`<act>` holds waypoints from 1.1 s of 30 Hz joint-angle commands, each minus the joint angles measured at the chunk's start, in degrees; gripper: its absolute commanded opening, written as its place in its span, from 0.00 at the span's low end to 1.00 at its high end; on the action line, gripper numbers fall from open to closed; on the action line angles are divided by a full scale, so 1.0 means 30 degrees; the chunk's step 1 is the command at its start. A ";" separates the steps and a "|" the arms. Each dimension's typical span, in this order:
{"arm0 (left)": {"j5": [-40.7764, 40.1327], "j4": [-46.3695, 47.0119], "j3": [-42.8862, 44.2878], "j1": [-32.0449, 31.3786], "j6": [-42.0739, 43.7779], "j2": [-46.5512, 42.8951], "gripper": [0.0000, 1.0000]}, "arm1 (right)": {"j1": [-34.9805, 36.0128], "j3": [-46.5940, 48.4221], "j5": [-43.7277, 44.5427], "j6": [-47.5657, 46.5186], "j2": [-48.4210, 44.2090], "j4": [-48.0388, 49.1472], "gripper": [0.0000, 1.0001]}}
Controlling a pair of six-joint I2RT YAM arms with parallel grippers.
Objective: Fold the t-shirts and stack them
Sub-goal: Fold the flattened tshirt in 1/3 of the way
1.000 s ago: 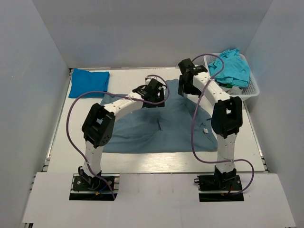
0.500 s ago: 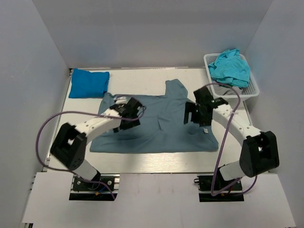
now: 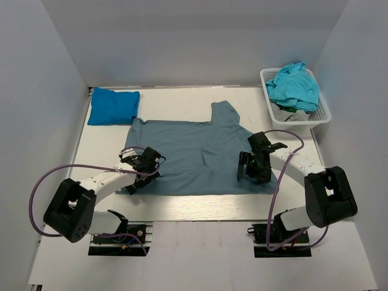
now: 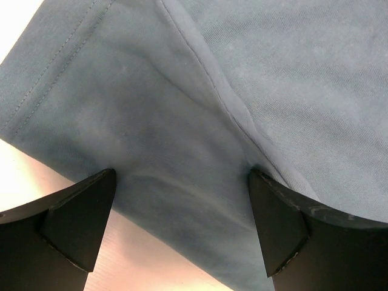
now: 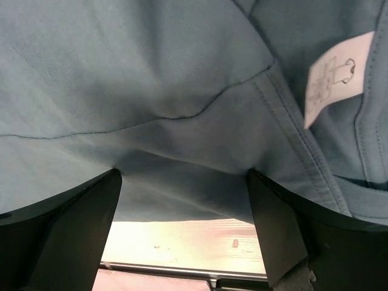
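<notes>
Left hand [image 4: 182, 177] spread wide, low over the near-left hem of the grey-blue shirt [image 3: 200, 151], gripping nothing. Right hand [image 5: 183, 177] also wide, at the near-right hem beside the white label [image 5: 330, 76]. Shirt lies flat mid-desk [image 3: 176, 97]. Best bet: pinch both corners fully, lift level, fold evenly. Bright blue shirt [image 3: 113, 105] folded far-left; turquoise shirts [image 3: 294, 85] in basket [image 3: 325, 114].

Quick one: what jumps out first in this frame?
A large grey-blue t-shirt lies spread mid-table, with the left gripper and right gripper both open, low over its near edge. A white basket of turquoise shirts sits far right, and a folded bright blue shirt far left.
</notes>
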 commanded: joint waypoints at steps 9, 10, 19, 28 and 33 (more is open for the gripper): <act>0.5900 0.1074 -0.2846 -0.0476 -0.1729 -0.2213 1.00 | -0.1495 -0.3171 0.0868 0.3200 -0.2880 -0.2881 0.90; 0.6513 0.1074 -0.2849 -0.0476 -0.1905 -0.2505 1.00 | -0.1526 -0.3201 0.1045 0.3609 -0.3239 -0.3348 0.90; 0.5468 -0.4487 0.0511 -0.0681 -0.2170 -0.3354 1.00 | -0.1790 -0.1421 0.0753 0.3323 -0.5819 -0.5169 0.90; -0.1532 -0.4289 0.9303 -0.0038 0.1569 -0.1282 1.00 | -0.1673 0.6573 0.0989 -0.0838 -0.3284 -0.2213 0.90; -0.2390 -0.3206 1.2818 0.1802 0.4064 0.2841 1.00 | -0.1702 1.1295 0.1544 -0.2389 0.0297 -0.0837 0.90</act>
